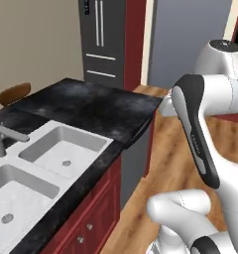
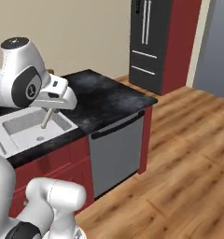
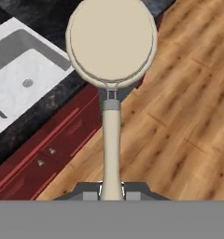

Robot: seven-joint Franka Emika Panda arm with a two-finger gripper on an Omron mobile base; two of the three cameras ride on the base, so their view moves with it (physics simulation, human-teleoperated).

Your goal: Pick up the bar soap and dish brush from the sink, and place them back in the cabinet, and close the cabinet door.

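sink [image 1: 51,130]: pale double basin set in black marbled counter [image 1: 96,106], both bowls bare here; grey faucet [image 1: 4,136] at its left edge.
surroundings: dark fridge [image 2: 151,44] far back, grey dishwasher front [image 2: 116,151] under the counter, red drawers [image 3: 44,156] with small knobs, wooden floor [image 3: 179,116] below the hand.
dish brush [image 3: 112,51]: lifted clear of the sink, hanging over the counter edge and floor; the round beige head points away from the hand.
handling: looks light and stiff; held at the handle end, so the head may swing.
gripper [image 3: 112,190]: jaws pinching the thin handle.
in the way: nothing close to the brush; cabinet and soap can't be placed from here.
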